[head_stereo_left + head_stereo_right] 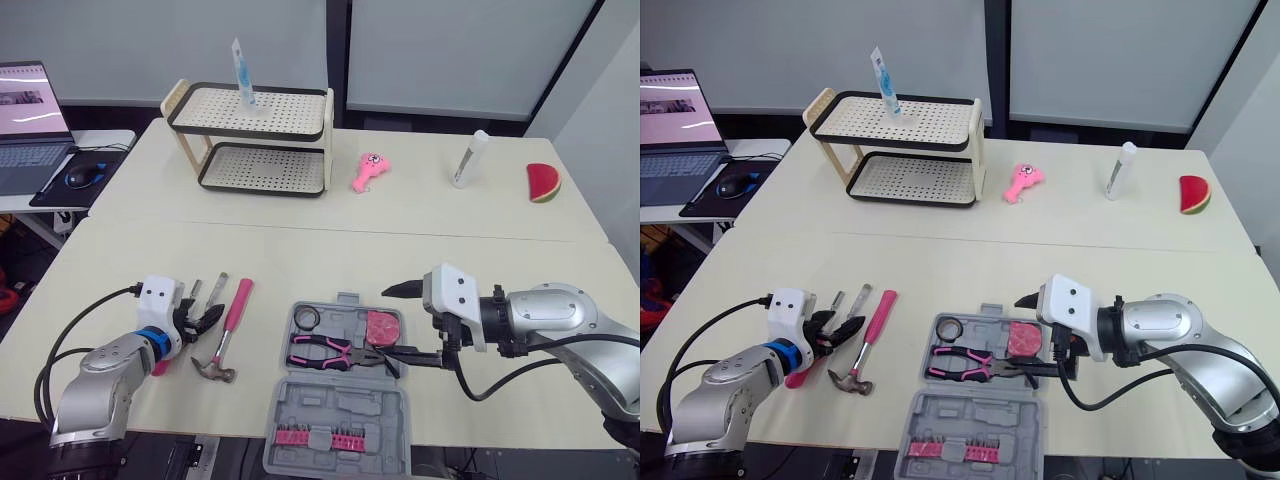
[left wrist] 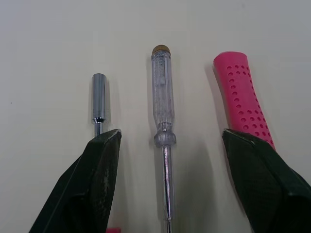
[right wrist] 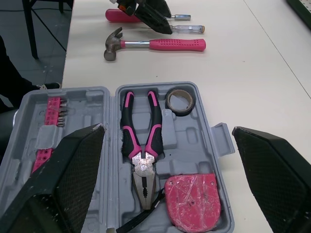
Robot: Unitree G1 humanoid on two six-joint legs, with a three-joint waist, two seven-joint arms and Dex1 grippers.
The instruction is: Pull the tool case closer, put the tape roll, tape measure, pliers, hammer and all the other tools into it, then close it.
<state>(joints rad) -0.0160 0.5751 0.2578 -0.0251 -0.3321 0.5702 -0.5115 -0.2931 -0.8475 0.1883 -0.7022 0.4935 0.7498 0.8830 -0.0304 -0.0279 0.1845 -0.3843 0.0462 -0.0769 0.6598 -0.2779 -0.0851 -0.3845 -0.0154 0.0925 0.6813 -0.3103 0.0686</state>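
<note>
— Fingers (image 2: pixel 92 174) of left gripper (image 2: pixel 171 137), how are they set?
— Partly open, placed either side of clear-handled screwdriver (image 2: pixel 162 92). Those of right gripper (image 3: pixel 167 128) are spread wide, held over open grey plastic tool case (image 1: pixel 335 412).
— Contents?
— Logged inside: black tape roll (image 1: pixel 307 318), pink-black pliers (image 1: pixel 325 350), pink tape measure (image 1: pixel 382 326). Left of it is laid pink-handled hammer (image 1: pixel 229 328).
</note>
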